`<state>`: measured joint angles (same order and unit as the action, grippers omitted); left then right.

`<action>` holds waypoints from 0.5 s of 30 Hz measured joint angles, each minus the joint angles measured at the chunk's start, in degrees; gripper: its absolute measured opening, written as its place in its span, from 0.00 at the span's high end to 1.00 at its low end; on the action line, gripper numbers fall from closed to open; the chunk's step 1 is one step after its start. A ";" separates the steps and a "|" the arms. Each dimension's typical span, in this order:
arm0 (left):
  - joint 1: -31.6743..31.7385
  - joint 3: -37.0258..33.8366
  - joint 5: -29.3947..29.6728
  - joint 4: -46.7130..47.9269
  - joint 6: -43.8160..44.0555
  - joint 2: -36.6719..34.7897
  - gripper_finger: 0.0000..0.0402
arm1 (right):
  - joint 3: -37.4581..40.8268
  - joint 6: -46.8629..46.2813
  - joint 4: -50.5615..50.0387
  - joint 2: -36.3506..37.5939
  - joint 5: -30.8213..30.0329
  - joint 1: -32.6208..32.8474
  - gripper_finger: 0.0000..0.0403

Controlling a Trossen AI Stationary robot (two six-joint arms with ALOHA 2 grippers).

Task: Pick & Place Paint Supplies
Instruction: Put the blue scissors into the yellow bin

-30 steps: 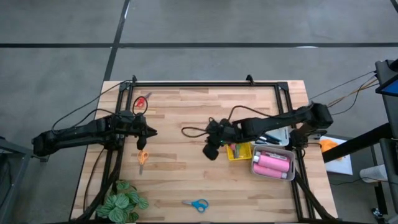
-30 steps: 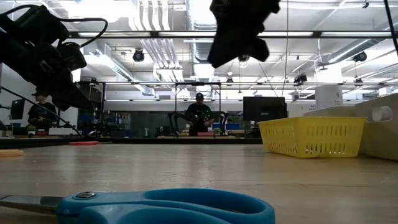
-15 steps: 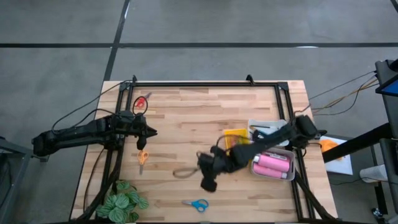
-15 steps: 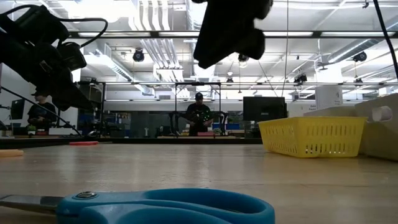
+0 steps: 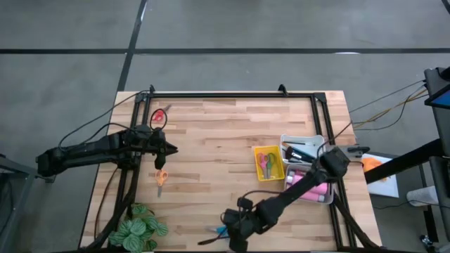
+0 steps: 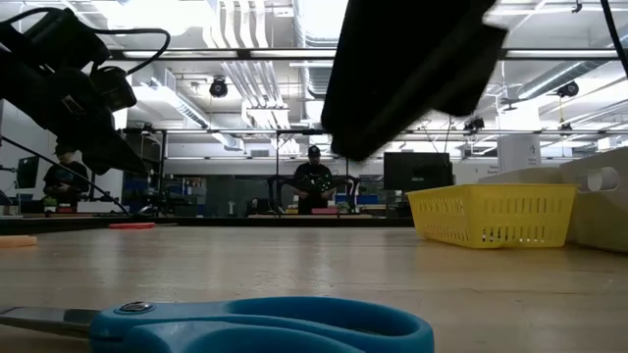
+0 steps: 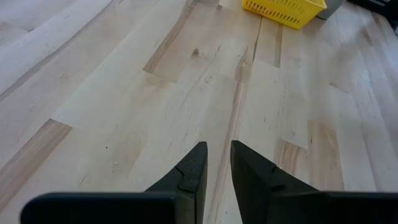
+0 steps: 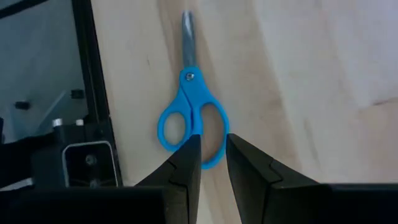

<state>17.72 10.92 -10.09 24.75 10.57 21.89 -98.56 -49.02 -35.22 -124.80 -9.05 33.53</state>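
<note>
Blue-handled scissors (image 8: 191, 118) lie flat on the wood near the table's near edge (image 5: 219, 230), large in the low view (image 6: 245, 324). My right gripper (image 8: 213, 163) hangs above their handle loops, slanting down, clear of them (image 5: 234, 237). Its fingers stand a narrow gap apart with nothing between them. My left gripper (image 5: 172, 149) waits at the table's left, also with a narrow empty gap (image 7: 216, 165). Orange scissors (image 5: 161, 178) and red scissors (image 5: 159, 116) lie flat at the left. More scissors lie in the yellow tray (image 5: 269, 163).
A white tray (image 5: 309, 186) with pink bottles sits under my right arm, and another white tray (image 5: 302, 147) holds dark supplies behind it. A leafy plant (image 5: 139, 230) stands at the near left corner. The dark frame rail (image 8: 93, 93) runs beside the blue scissors. A person (image 6: 314, 181) is in the room beyond.
My right gripper has swung from beside the yellow tray toward the table's near edge and slightly left, sinking and rolling a little. It now hangs over the blue scissors. Its finger gap looks unchanged. The scissors have not moved.
</note>
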 joint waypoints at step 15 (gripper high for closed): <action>-0.01 -0.01 0.01 0.00 -0.02 -0.02 0.82 | -7.93 -0.94 -8.40 -7.40 -2.68 0.42 0.81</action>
<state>17.70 10.91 -10.07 24.75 10.55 21.87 -106.50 -49.95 -43.62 -132.20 -11.74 33.95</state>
